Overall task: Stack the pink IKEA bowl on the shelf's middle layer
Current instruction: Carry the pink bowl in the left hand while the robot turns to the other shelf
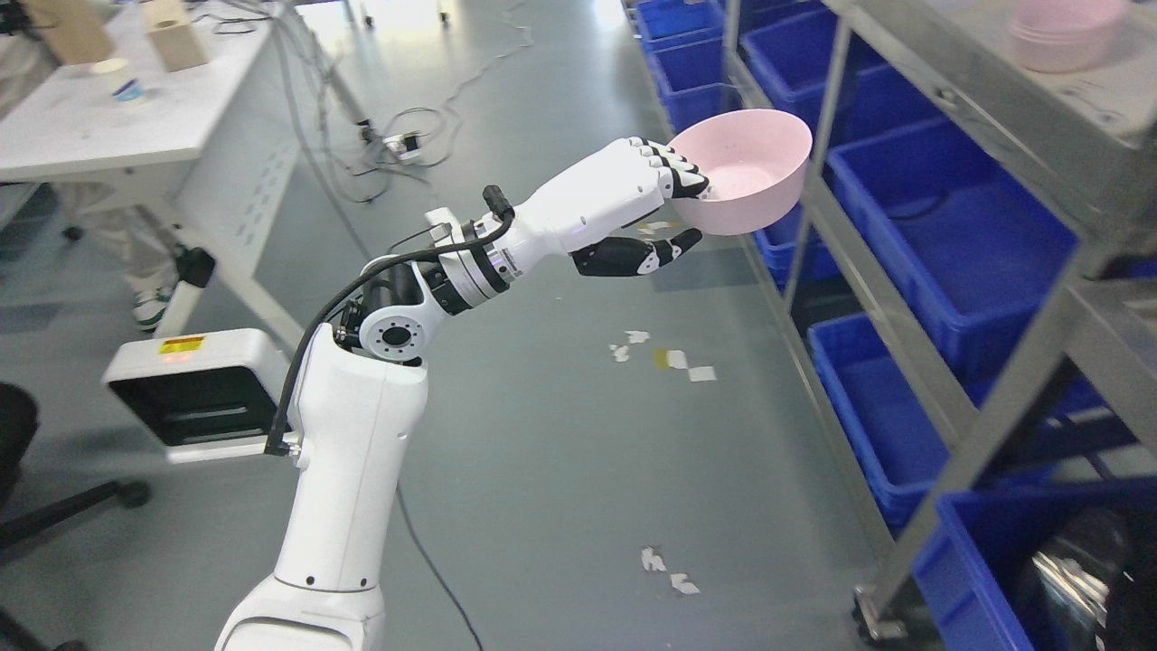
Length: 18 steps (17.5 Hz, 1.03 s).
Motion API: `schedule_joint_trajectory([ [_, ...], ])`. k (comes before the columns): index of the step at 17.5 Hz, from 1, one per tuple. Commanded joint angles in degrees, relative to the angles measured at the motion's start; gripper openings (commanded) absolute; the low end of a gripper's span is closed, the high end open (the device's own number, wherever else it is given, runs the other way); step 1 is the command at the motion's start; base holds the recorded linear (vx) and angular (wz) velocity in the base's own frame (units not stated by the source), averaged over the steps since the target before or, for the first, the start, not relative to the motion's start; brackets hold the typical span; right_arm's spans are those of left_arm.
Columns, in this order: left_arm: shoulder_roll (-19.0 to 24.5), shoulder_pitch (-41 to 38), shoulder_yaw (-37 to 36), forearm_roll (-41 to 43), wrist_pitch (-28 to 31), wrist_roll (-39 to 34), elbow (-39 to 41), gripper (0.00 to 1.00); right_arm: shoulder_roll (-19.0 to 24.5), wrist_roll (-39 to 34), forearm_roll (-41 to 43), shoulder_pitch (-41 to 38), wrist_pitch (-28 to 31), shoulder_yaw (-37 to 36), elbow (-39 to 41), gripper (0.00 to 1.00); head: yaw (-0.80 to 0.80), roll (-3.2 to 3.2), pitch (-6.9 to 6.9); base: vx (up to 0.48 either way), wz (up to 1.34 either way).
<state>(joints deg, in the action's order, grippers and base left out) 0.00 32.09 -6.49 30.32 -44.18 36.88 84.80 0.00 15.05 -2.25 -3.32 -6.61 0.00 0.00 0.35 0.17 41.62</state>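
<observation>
A pink bowl (746, 172) is gripped at its rim by the left robot hand (664, 203), held in the air beside a metal shelf (985, 117). Stacked pink bowls (1067, 34) are seen on the shelf. Blue bins (958, 235) fill lower levels above a grey floor (542, 434); a white tabletop (126, 117) is at far left.

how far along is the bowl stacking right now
Done: the pick-up; the left hand grips the pink bowl by its rim, lifted off the floor side of the shelf. In hand: carrying it toward the rack. Left: setting it into the pink bowls on the shelf at upper right and letting go.
</observation>
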Motion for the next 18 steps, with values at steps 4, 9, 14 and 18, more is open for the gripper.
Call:
schedule_joint_trajectory([
  [4, 1.0, -0.2, 1.8, -0.1, 0.5, 0.0, 3.3, 0.03, -1.0, 0.0, 0.0, 0.0, 0.0, 0.2, 1.0, 1.00, 0.00, 0.00, 0.00, 0.351, 0.77],
  [9, 1.0, 0.1, 1.6, -0.1, 0.6, 0.0, 3.3, 0.02, -1.0, 0.0, 0.0, 0.0, 0.0, 0.3, 1.0, 1.00, 0.00, 0.00, 0.00, 0.507, 0.20],
  [14, 1.0, 0.1, 1.4, 0.0, 0.8, -0.3, 3.2, 0.01, -1.0, 0.0, 0.0, 0.0, 0.0, 0.3, 1.0, 1.00, 0.00, 0.00, 0.00, 0.516, -0.05],
  [18, 1.0, 0.9, 1.4, -0.1, 1.5, -0.4, 3.2, 0.01, -1.0, 0.0, 0.0, 0.0, 0.0, 0.3, 1.0, 1.00, 0.00, 0.00, 0.00, 0.512, -0.10],
])
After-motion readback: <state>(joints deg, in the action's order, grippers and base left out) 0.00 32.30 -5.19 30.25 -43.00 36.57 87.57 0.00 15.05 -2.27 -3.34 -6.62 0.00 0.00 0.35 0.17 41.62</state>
